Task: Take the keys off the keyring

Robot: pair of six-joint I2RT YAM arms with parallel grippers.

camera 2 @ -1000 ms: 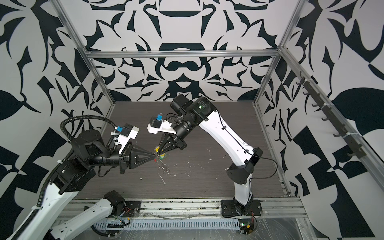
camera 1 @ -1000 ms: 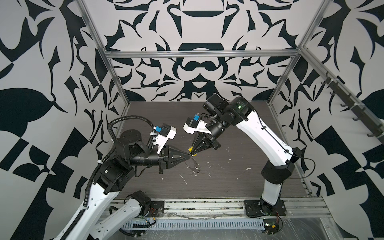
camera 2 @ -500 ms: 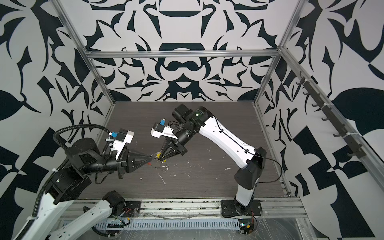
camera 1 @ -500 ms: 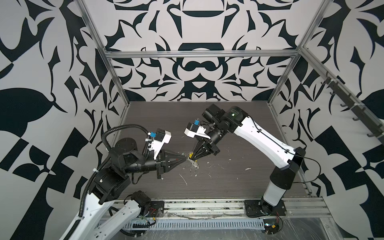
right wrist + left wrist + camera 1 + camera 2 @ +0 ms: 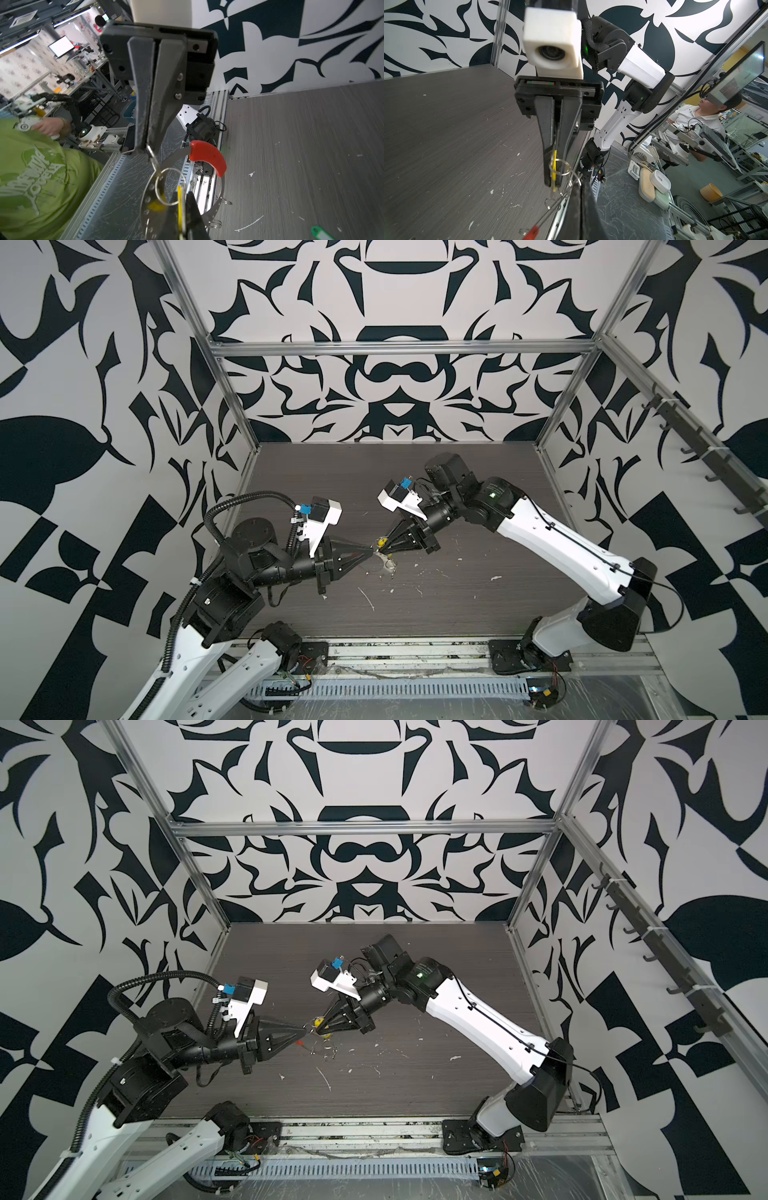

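Keyring (image 5: 144, 205) held in the air above the counter (image 5: 301, 135), between the two arms. Left fingers (image 5: 141, 124) closed tight on a thin silver ring (image 5: 153, 159) just beside the red sleeve (image 5: 207, 158); the hoop seems to dangle from that one pinch. Right fingers (image 5: 547, 145) nearly together, gripping the yellow key (image 5: 554, 178) edge-on, near the red sleeve; its split ring (image 5: 173, 168) looks threaded to the rest. Green key (image 5: 321, 232) lies free on the counter, well apart from the red sleeve

Risks, as I judge them:
- a pull on the yellow key drags the whole hoop; the thin silver ring twists out of the left pinch and the keyring drops
- flat plastic slips from the right fingers and the key swings back
- fingertips crowd near the red sleeve and may knock together
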